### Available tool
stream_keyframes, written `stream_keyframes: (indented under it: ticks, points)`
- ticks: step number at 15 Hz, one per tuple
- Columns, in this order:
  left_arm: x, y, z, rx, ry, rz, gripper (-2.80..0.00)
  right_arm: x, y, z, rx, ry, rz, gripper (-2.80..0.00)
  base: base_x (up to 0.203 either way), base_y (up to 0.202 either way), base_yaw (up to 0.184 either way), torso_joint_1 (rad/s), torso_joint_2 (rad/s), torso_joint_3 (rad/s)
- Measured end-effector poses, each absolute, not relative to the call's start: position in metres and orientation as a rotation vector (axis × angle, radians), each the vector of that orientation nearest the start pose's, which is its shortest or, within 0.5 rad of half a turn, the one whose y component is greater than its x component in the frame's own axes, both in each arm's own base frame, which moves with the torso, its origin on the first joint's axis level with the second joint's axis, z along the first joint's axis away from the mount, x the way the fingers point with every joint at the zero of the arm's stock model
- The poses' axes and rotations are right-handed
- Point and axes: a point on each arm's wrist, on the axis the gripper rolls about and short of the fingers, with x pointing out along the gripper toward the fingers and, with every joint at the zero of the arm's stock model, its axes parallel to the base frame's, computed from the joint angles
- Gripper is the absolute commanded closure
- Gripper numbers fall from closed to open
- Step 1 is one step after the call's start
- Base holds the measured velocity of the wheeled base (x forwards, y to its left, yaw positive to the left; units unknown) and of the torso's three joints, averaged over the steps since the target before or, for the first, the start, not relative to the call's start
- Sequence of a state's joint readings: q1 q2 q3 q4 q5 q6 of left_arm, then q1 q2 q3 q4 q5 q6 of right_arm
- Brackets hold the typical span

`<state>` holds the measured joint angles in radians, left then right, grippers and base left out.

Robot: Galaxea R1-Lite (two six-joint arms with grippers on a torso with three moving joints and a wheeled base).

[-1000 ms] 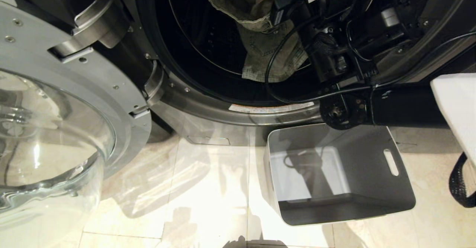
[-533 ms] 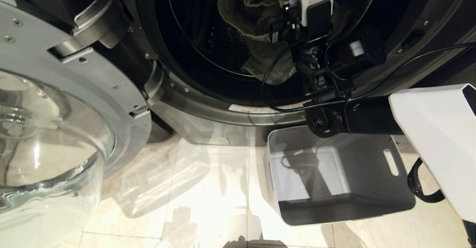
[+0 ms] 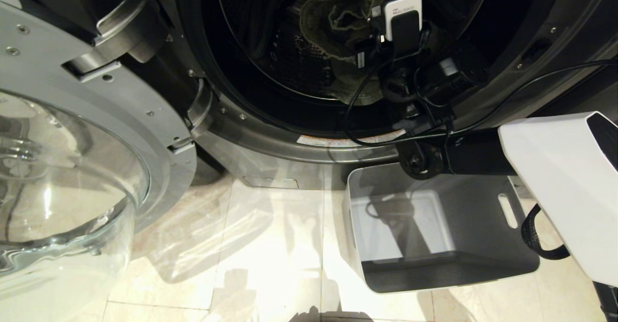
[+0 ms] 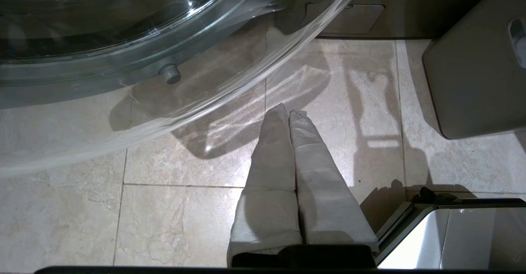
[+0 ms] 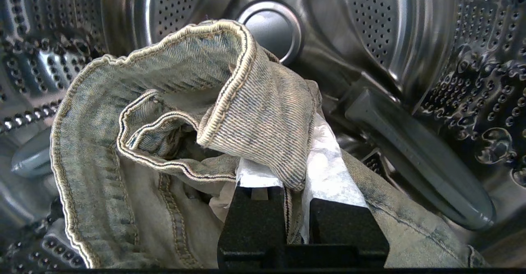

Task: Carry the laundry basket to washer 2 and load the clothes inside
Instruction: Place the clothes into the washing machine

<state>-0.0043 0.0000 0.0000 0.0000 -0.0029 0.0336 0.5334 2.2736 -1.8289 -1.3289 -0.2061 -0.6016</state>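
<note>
The right gripper [image 5: 294, 208], inside the washer drum [image 5: 411, 40], is clamped on the clothes [image 5: 254, 113] w/ the laundry basket [image 3: 483, 216] empty below the door rim, so loading is prob. near done; next: release, while the left gripper [image 4: 289, 113] hangs closed.

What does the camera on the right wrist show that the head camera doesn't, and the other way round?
Only the right wrist view shows the right claw shut on the denim clothes, plus the drum's holed steel wall close up. Only the head view shows the laundry basket with nothing in it on the floor and the open glass door. Both show the clothes inside the drum.
</note>
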Motion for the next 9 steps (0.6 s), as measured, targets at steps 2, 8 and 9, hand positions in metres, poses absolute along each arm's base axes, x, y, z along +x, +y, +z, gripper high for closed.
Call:
stream_keyframes:
  ticks: [2, 8, 9]
  points:
    - [-0.0228, 0.0, 0.0755, 0.034, 0.0, -0.007, 0.0, 0.3894, 0.2245, 0.2995, -0.25, -0.871, 0.044, 0.0, 0.0, 0.0, 0.0, 0.0, 0.0, 0.0]
    - [-0.0228, 0.0, 0.0755, 0.034, 0.0, -0.008, 0.0, 0.3884, 0.2263, 0.2998, -0.267, -0.864, 0.049, -2.8, 0.0, 0.0, 0.0, 0.0, 0.0, 0.0]
    - [-0.0228, 0.0, 0.0755, 0.034, 0.0, -0.008, 0.0, 0.3874, 0.2268, 0.3007, -0.263, -0.868, 0.052, -2.8, 0.0, 0.0, 0.0, 0.0, 0.0, 0.0]
